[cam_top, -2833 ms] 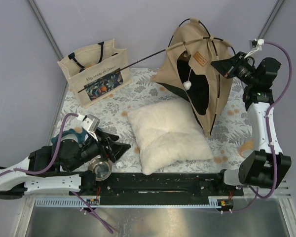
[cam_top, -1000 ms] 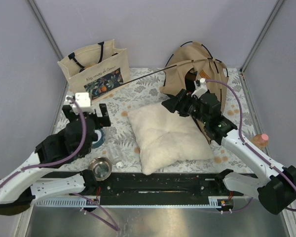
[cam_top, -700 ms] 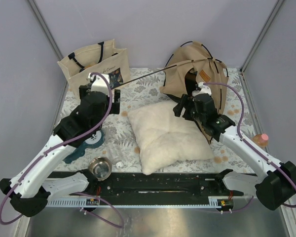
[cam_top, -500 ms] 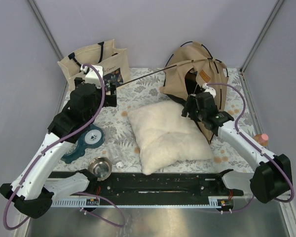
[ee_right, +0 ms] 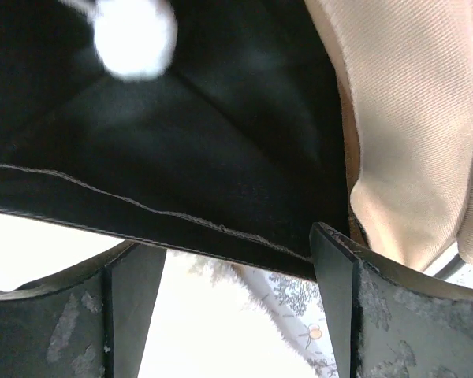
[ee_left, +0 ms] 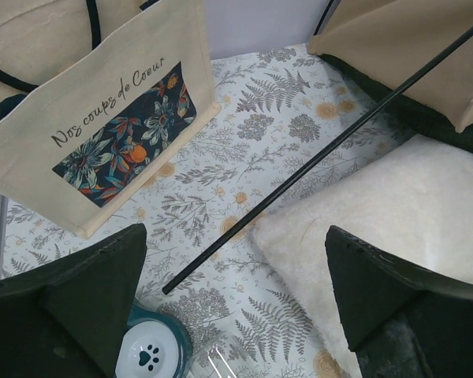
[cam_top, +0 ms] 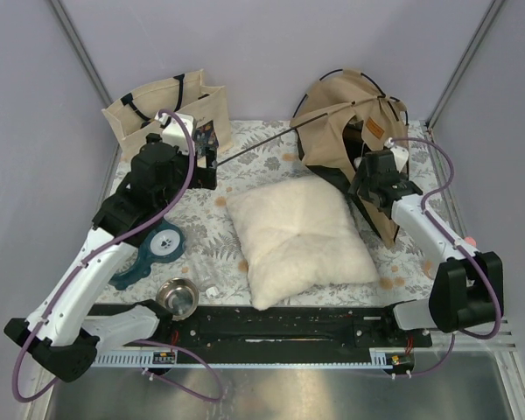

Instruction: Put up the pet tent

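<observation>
A tan pet tent [cam_top: 343, 98] sits slumped and partly collapsed at the far right of a table covered in a leaf-print cloth [cam_top: 262, 157]. It is just behind a fluffy cream pillow [cam_top: 297, 236]. A thin black pole [cam_top: 255, 146] sticks out of the tent to the left, up in the air well above the cloth.

The left gripper [ee_left: 235, 236] hovers over the free end of that pole, its fingers spread wide and holding nothing. A beige tote bag [cam_top: 162, 118] stands just behind it.

The right gripper [ee_right: 235, 240] is pressed in close at the tent's doorway. Its fingers are spread apart, with the black lining's hem running just in front of them. A white pompom [ee_right: 134, 27] hangs above.
</observation>
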Available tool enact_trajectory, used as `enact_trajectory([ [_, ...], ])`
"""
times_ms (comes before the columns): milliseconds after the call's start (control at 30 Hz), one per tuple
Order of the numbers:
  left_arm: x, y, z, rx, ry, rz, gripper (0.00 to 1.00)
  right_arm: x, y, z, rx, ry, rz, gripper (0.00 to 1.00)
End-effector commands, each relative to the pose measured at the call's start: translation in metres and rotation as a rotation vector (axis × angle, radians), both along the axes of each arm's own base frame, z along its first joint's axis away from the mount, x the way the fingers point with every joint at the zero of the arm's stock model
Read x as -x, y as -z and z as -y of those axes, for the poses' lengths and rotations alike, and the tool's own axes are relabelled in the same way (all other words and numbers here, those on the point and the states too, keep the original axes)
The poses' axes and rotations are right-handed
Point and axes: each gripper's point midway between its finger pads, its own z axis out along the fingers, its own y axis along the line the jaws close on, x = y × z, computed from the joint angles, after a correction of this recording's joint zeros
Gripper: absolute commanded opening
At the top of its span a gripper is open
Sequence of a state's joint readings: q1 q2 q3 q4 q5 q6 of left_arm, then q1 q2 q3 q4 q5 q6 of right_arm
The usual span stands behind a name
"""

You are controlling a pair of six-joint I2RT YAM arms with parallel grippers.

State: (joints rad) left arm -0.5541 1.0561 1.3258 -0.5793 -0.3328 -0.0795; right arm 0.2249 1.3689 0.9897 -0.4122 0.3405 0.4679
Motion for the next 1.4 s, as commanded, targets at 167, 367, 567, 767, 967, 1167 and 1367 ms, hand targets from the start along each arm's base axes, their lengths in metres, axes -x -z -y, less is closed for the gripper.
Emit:
enact_trajectory([
  [167,-0.011,-0.009,0.013,0.053,0.063,0.012,0.99,-0.008,-0.074,0.007,-0.016,0.007,0.195,0.85],
  [367,-0.023,0.008,0.037,0.066,0.203,-0.063,0.99,0.032,-0.105,-0.04,-0.223,-0.24,0.295,0.87],
  [567,-0.042,0.021,0.049,0.029,0.273,-0.057,0.99,0.074,-0.135,-0.095,-0.509,-0.496,0.381,0.88],
  [767,-0.045,0.045,0.06,-0.025,0.353,-0.132,0.98,0.096,-0.147,-0.119,-0.638,-0.624,0.379,0.88],
  [967,-0.035,0.078,0.074,0.016,0.422,-0.242,0.89,0.105,-0.143,-0.127,-0.698,-0.655,0.355,0.88],
  [1167,-0.028,0.089,0.089,0.099,0.462,-0.313,0.55,0.117,-0.143,-0.129,-0.725,-0.672,0.344,0.88],
  [1367,-0.008,0.089,0.111,0.259,0.542,-0.381,0.24,0.12,-0.144,-0.128,-0.712,-0.676,0.317,0.87],
])
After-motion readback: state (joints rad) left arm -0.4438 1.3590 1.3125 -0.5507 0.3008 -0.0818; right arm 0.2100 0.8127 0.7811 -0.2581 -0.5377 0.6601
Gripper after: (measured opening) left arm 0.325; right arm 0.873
